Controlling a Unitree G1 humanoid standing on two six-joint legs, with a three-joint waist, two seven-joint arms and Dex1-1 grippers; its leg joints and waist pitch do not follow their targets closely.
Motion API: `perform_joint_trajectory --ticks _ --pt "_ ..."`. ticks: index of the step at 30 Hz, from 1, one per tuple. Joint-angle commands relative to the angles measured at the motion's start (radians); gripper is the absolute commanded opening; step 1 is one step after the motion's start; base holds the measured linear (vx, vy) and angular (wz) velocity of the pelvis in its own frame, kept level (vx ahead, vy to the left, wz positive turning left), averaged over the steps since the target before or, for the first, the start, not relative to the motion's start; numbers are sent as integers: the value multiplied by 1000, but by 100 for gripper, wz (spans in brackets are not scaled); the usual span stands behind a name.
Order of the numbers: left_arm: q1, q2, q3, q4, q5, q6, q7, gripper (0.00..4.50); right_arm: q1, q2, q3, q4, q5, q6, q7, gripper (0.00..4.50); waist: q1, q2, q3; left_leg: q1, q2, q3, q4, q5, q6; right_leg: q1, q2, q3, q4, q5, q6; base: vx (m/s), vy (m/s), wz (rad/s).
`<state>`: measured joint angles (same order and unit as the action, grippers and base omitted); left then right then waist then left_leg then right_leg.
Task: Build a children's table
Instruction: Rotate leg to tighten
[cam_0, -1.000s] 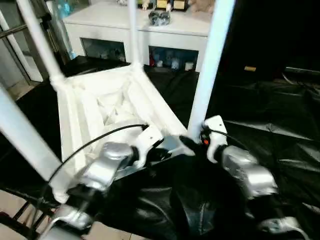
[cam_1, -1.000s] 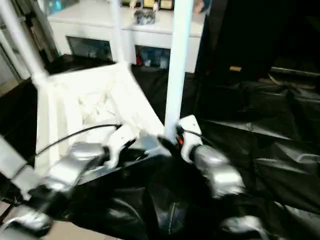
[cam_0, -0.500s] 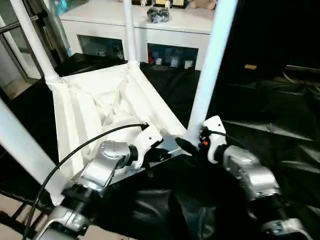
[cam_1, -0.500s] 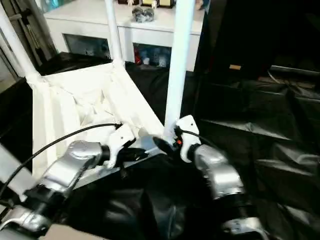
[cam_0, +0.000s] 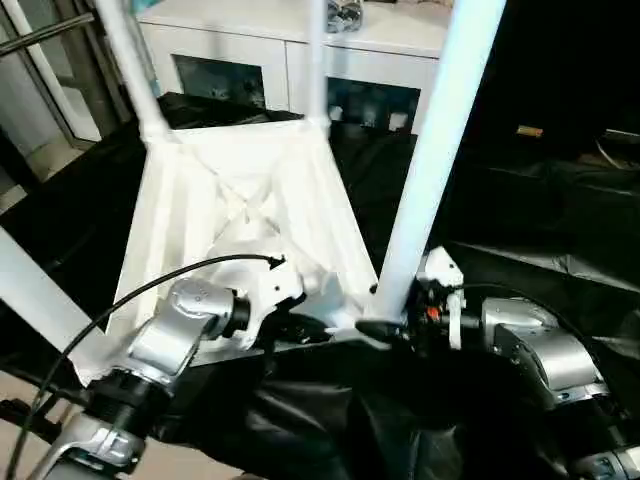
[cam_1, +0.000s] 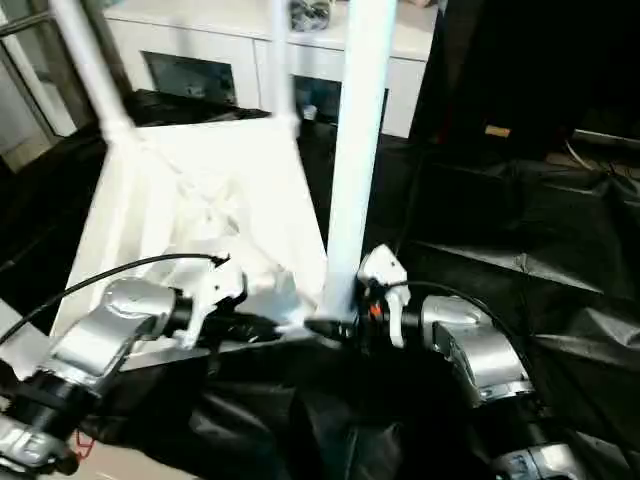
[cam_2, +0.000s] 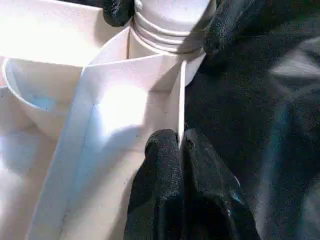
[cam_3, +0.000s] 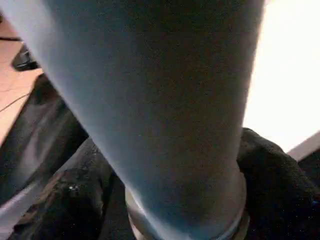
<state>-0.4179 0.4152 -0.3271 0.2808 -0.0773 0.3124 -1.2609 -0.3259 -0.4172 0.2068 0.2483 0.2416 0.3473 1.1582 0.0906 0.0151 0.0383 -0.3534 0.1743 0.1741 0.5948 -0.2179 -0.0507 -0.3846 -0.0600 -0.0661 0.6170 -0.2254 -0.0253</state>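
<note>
My left tool (cam_2: 177, 150) pinches the upturned children's table (cam_0: 240, 210) by its near edge to steady it, while my right tool (cam_3: 165, 200) wraps the nearest leg (cam_0: 430, 170) at its socket, seating it

A large work table draped in crinkled black plastic sheeting (cam_0: 560, 230) fills the scene from 3 o'clock round to 9 o'clock. At 12 o'clock, behind it, stands a white cabinet (cam_0: 260, 40) with glass-fronted compartments (cam_0: 218, 80) holding small items too blurred to identify. A dark, shiny object (cam_0: 345, 12) sits on the cabinet's top. At 2 o'clock a small yellow label (cam_0: 530, 131) shows against a dark backdrop. At 10 o'clock are metal frame bars (cam_0: 45, 60), and pale floor (cam_0: 30, 165) shows at 9 o'clock.
</note>
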Motion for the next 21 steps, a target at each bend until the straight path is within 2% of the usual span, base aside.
perform_joint_trajectory --ticks 1,3,8,11,13,15,17,18,19,20,21 --pt "2 -14 -26 -36 -42 5 -47 0 4 2 45 -19 7 24 39 336 0 -8 -45 6 68 -18 -69 -89 79 47 -96 58 -68 -80 -243 0 0 0" --pt "5 -7 -27 -40 -47 10 -65 0 3 -6 52 -25 8 29 54 319 -1 -9 -47 5 67 -19 -69 -66 76 48 -95 58 -64 -46 -243 0 0 0" --pt "8 3 -26 -43 -49 12 -72 0 6 -14 64 -28 12 29 74 284 0 -10 -53 1 65 -19 -62 -13 101 51 -94 57 -53 52 -257 0 0 0" --pt "8 0 -21 -36 -46 2 -54 0 11 -10 69 -28 10 30 78 272 1 -9 -53 1 65 -19 -62 -15 105 52 -95 56 -54 46 -260 0 0 0" --pt "4 -25 -5 -18 -32 -11 5 0 23 10 63 -31 7 29 53 268 1 -11 -51 1 65 -18 -62 -23 104 50 -95 56 -56 31 -259 0 0 0" --pt "1 -38 2 -10 -25 -16 35 0 28 20 58 -32 6 28 36 265 2 -13 -47 3 66 -18 -66 -55 90 50 -96 57 -64 -29 -250 0 0 0" --pt "-17 -80 25 31 4 -26 133 0 15 73 35 31 -26 -7 -75 265 -2 -14 -43 3 64 -18 -70 -87 71 48 -98 58 -72 -95 -238 0 0 0" --pt "-25 -99 34 46 15 -28 175 0 5 101 21 66 -41 -11 -137 265 -5 -13 -37 5 62 -19 -74 -127 50 47 -99 57 -82 -184 -220 0 0 0" --pt "-33 -121 42 59 23 -21 219 0 -5 130 9 103 -61 -21 -208 265 -7 -12 -37 8 62 -19 -76 -145 40 45 -99 57 -87 -229 -213 0 0 0" --pt "-39 -137 48 66 27 -12 250 0 -15 153 -2 133 -77 -25 -270 265 -9 -14 -34 13 59 -19 -75 -172 19 40 -102 59 -98 -313 -192 0 0 0" --pt "-43 -150 50 71 31 -5 273 0 -22 170 -12 155 -87 -24 -317 265 -12 -15 -35 9 59 -24 -80 -172 8 47 -102 58 -99 -355 -173 0 0 0"
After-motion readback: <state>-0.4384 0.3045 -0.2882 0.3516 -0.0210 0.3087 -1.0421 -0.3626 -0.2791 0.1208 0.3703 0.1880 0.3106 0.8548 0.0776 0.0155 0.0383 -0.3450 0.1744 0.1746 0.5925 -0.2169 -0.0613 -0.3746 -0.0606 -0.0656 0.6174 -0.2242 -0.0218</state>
